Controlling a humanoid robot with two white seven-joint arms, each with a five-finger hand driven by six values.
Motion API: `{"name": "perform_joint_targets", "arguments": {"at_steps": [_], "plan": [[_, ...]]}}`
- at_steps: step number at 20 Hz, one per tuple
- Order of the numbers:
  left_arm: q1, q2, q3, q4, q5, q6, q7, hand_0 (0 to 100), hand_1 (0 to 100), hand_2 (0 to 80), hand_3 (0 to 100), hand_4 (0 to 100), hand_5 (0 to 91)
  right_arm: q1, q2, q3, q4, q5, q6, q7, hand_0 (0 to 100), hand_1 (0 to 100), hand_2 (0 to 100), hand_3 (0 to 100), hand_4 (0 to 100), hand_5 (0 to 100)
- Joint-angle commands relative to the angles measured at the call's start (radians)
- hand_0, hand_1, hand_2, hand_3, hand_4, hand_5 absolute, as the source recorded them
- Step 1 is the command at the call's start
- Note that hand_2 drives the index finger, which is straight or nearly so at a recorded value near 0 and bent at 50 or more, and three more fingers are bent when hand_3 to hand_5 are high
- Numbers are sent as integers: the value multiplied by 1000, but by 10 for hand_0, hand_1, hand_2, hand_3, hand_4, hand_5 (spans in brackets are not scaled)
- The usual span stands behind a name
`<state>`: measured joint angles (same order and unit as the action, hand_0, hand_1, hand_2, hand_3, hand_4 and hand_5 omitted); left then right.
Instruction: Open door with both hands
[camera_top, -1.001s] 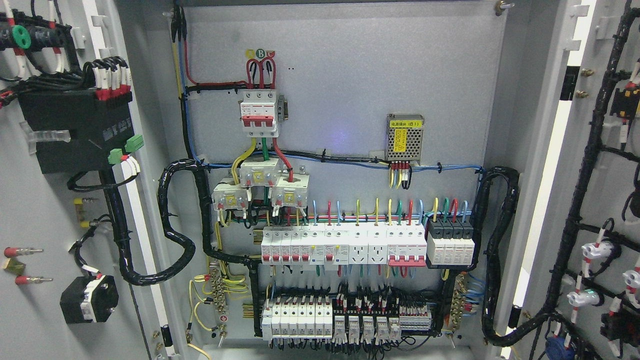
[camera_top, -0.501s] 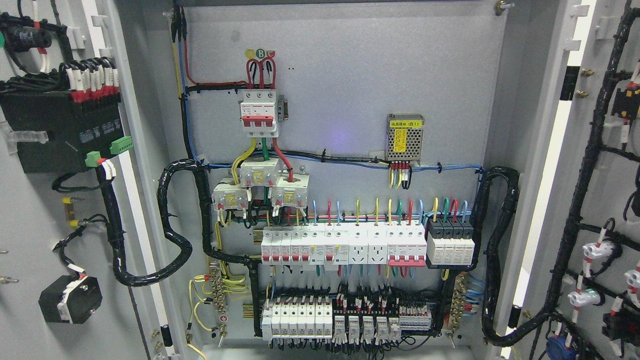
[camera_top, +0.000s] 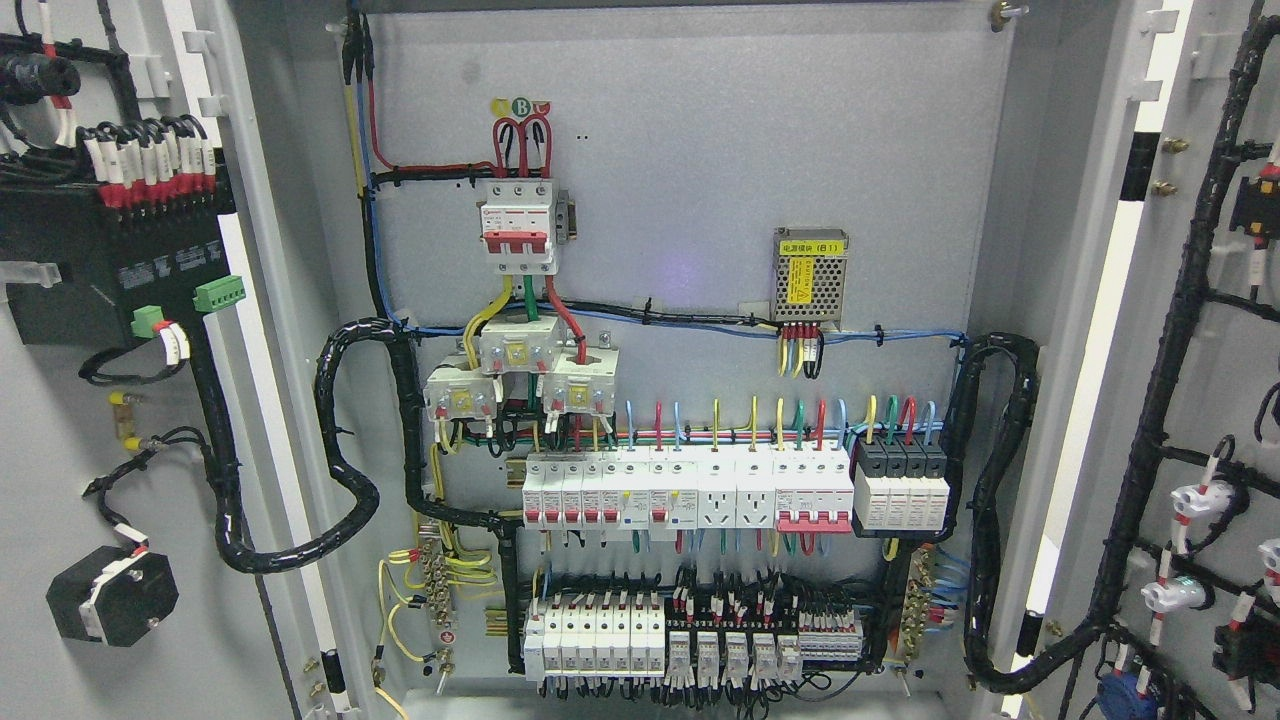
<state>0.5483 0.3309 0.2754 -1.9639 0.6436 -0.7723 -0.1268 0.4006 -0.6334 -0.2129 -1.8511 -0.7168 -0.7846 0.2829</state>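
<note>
From my remote seat I saw neither robot hand in the head view, so I could not tell whether their fingers were spread or curled.

Nearest to the camera, the left door (camera_top: 60, 420) stood swung wide at the frame's left, its inner face toward me. It carried a black meter block (camera_top: 110, 270) with a row of red-and-white ferruled wires on top, 2 green plug connectors (camera_top: 218, 293) at its side, and a black rotary switch body (camera_top: 112, 594) lower down. The right door (camera_top: 1215, 380) stood open at the frame's right, lined with a black wire harness (camera_top: 1165, 380) and white indicator lamp backs (camera_top: 1195, 500).

Between the doors and the cabinet, a thick black corrugated loom (camera_top: 340, 470) looped from the left door into the box, and a matching loom (camera_top: 990, 500) crossed on the right.

Farther back, on the grey mounting plate (camera_top: 700, 130), sat a 3-pole main breaker (camera_top: 518, 232) with red toggles, 3 white current transformers (camera_top: 520, 375) below it, and a perforated metal power supply (camera_top: 810, 275) with a yellow label. Lower ran a row of miniature breakers (camera_top: 690, 490), with 4 black-topped surge modules (camera_top: 898, 485) at its right end. At the bottom lay a terminal and relay row (camera_top: 690, 635).
</note>
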Motion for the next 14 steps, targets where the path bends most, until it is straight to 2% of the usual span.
{"name": "perform_joint_targets", "arguments": {"at_steps": [1, 7, 10, 14], "plan": [[6, 54, 73, 76, 31, -742, 1, 0, 0, 0, 0, 32, 0, -3, -6, -14, 18, -15, -186, 1, 0, 0, 0, 0, 0, 0], [-10, 86, 82, 125, 48, -733, 1, 0, 0, 0, 0, 32, 0, 0, -8, 0, -13, -18, -188, 4, 0, 0, 0, 0, 0, 0], [-31, 100, 84, 134, 48, -729, 1, 0, 0, 0, 0, 32, 0, 3, -20, 1, -14, -18, -188, 53, 0, 0, 0, 0, 0, 0], [-56, 119, 87, 171, 50, -720, 1, 0, 0, 0, 0, 31, 0, 3, -23, 0, -13, -18, -189, 61, 0, 0, 0, 0, 0, 0]]}}
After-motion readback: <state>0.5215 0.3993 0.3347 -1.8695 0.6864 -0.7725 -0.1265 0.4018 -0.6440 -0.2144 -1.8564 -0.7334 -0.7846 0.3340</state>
